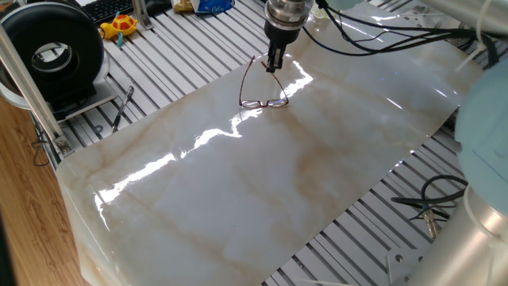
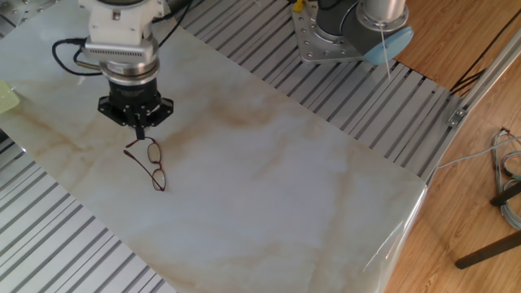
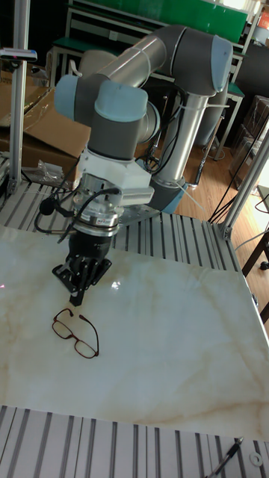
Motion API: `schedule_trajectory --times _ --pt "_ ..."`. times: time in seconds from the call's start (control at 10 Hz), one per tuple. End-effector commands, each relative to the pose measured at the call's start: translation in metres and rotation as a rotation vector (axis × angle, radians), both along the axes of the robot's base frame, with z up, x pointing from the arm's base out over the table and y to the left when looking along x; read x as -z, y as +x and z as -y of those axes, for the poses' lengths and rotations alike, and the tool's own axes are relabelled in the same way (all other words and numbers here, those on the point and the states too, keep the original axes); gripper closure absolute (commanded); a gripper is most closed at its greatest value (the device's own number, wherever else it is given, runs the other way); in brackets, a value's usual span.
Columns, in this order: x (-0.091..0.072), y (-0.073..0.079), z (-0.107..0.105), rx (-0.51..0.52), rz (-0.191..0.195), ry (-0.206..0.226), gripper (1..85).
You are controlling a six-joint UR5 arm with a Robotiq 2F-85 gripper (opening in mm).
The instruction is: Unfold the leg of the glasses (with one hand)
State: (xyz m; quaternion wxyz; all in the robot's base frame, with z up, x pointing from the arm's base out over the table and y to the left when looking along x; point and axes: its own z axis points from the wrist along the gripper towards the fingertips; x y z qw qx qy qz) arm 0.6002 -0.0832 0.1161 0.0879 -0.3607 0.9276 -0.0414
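Glasses [image 3: 75,335] lie on the marble bench [image 3: 172,358], lenses nearer, one leg swung out and running back up towards the pincer [image 3: 74,299], which is clenched clear of its tip. Judged so, unfolding seems nearly done; the glasses are already free. Open bench lies all around, edges well apart.

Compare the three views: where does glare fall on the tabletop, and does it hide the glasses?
One fixed view: bright streaks cross the tabletop beside the glasses, frame still readable. Other fixed view: even light, glasses clear. Tall view: faint sheen, glasses sharp.
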Motion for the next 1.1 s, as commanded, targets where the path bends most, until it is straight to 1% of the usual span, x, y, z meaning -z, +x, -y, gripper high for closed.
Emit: schedule_trajectory --times 0.0,0.1,0.2,0.3,0.4,0.5,0.6,0.7,0.9,1.0 --pt "-0.015 -0.008 -0.018 0.086 0.015 0.084 84.3" --pt "-0.016 -0.005 -0.023 0.153 0.025 0.117 84.3" --pt "-0.016 -0.003 -0.013 0.182 0.034 0.086 84.3" --pt "-0.016 -0.003 -0.015 0.19 0.031 0.097 84.3" --pt "-0.016 -0.005 -0.023 0.211 0.022 0.13 84.3" --pt "-0.013 -0.005 -0.029 0.228 0.035 0.136 84.3" --pt "-0.009 -0.007 -0.034 0.238 0.031 0.135 84.3" --pt "-0.007 -0.008 -0.039 0.231 0.023 0.15 84.3" --pt "-0.008 -0.008 -0.038 0.235 0.02 0.156 84.3" --pt "-0.008 -0.009 -0.036 0.238 0.02 0.151 84.3"
